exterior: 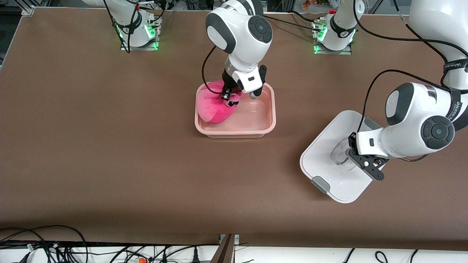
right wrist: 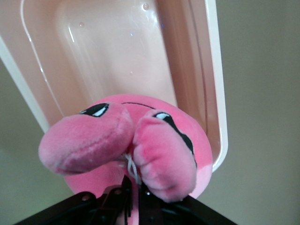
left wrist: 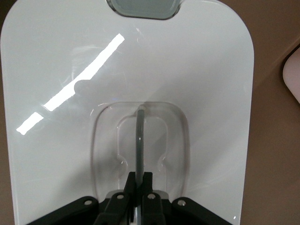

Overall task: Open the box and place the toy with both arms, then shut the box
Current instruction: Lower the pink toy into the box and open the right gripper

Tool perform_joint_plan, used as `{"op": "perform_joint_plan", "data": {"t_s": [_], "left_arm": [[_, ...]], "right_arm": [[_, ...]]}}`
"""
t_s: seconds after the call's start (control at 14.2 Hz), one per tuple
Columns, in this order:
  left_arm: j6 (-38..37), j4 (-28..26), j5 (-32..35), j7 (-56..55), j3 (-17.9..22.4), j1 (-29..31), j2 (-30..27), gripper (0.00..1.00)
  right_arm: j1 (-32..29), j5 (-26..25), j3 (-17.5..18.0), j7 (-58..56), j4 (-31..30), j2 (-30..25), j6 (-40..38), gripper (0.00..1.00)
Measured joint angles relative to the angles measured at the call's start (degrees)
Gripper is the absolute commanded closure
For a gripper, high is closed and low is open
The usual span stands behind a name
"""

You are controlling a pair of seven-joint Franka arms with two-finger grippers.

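Note:
The open pinkish box (exterior: 272, 109) stands mid-table without its lid. My right gripper (exterior: 230, 98) is over the box's end toward the right arm and is shut on the pink toy (exterior: 214, 106). The toy hangs above the tub and overlaps its rim there. In the right wrist view the toy (right wrist: 161, 150) hangs from my gripper (right wrist: 133, 187) above the box (right wrist: 218, 93). The white lid (exterior: 329, 164) is held up above the table toward the left arm's end. My left gripper (exterior: 346, 155) is shut on its clear handle (left wrist: 139, 136), also seen in the left wrist view (left wrist: 139, 180).
The lid's grey clip (exterior: 321, 183) faces the front camera; it also shows in the left wrist view (left wrist: 143, 7). Both arm bases (exterior: 137, 34) stand at the table's back edge. Cables (exterior: 55, 248) run below the front edge. Brown table (exterior: 109, 146) surrounds the box.

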Motion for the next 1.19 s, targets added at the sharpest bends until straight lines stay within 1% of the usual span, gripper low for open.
{"op": "perform_joint_plan", "data": {"t_s": [0.28, 0.35, 0.42, 0.49, 0.7, 0.91, 1.19], "left_arm": [[0.16, -0.01, 0.00, 0.03, -0.04, -0.01, 0.11, 1.00], [0.18, -0.01, 0.00, 0.06, -0.04, -0.01, 0.12, 1.00], [0.18, -0.01, 0.00, 0.14, -0.04, -0.01, 0.12, 1.00], [0.19, -0.01, 0.00, 0.26, -0.04, -0.01, 0.12, 1.00], [0.21, -0.02, 0.00, 0.45, -0.04, 0.00, 0.15, 1.00], [0.21, -0.02, 0.00, 0.50, -0.02, 0.02, 0.16, 1.00], [0.22, -0.02, 0.00, 0.58, -0.11, 0.02, 0.17, 1.00]], "right_arm": [[1.37, -2.51, 0.00, -0.09, 0.05, 3.62, 1.31, 1.00], [1.61, -3.10, 0.00, -0.08, 0.06, 4.57, 1.79, 0.85], [1.77, -3.54, 0.00, -0.06, 0.07, 5.59, 2.49, 0.34], [1.91, -3.94, -0.01, -0.04, 0.06, 6.60, 3.46, 0.00], [2.28, -4.76, -0.15, 0.88, 0.09, 9.05, 8.55, 0.00], [2.40, -4.83, -0.16, 4.68, 0.25, 9.50, 12.49, 0.00], [2.42, -4.83, -1.05, 10.58, 1.97, 9.17, 13.68, 0.00]]}}
